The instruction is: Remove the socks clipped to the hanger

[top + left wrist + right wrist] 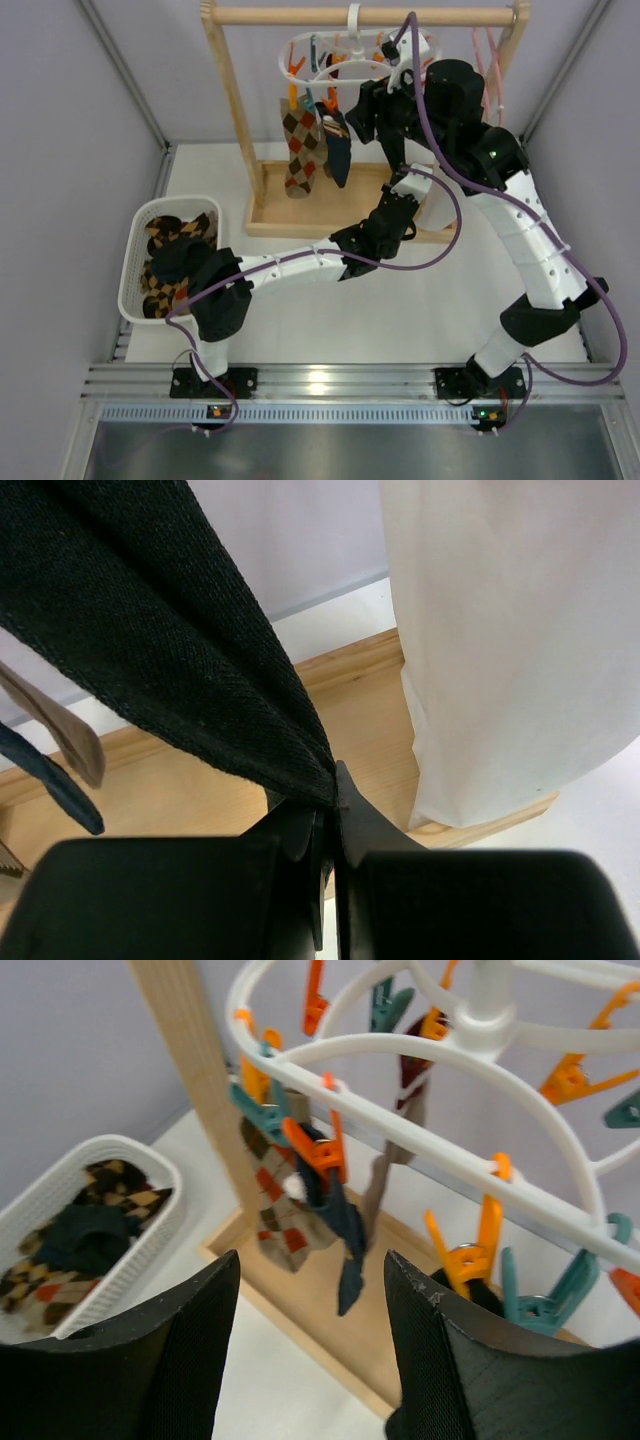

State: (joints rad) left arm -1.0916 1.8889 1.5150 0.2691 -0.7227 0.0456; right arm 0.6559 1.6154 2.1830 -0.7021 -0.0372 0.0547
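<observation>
Near left: white basket, heaped with argyle and dark socks. No telling how many, with the left arm over 1 corner. Same basket low left in the right wrist view, partly behind a finger.

Mid-table: left gripper clamped tight on the lower end of a black sock, fabric pulled taut up and away to the left. Upper end cut off by the frame, so cannot tell which clip has it. From above, held sock showing between the two grippers. Just right of the grip, a hanging white garment, top out of frame, hem over the wooden base of the rack.

Further back, hanging from the hanger: 1 argyle sock and 1 navy sock, side by side, clipped at the top, toes above the base. Behind them in the right wrist view, a brown strip, too slim to name.

Right gripper raised beside the hanger's ring, jaws standing apart, nothing between them, touching no clip. Orange clips and teal clips dangling from the ring. A dark shape behind 1 orange clip, mostly hidden by the finger.

Farthest: wooden rail carrying the hanger's hook. At its right end a pink hanger, mostly behind the right arm.
</observation>
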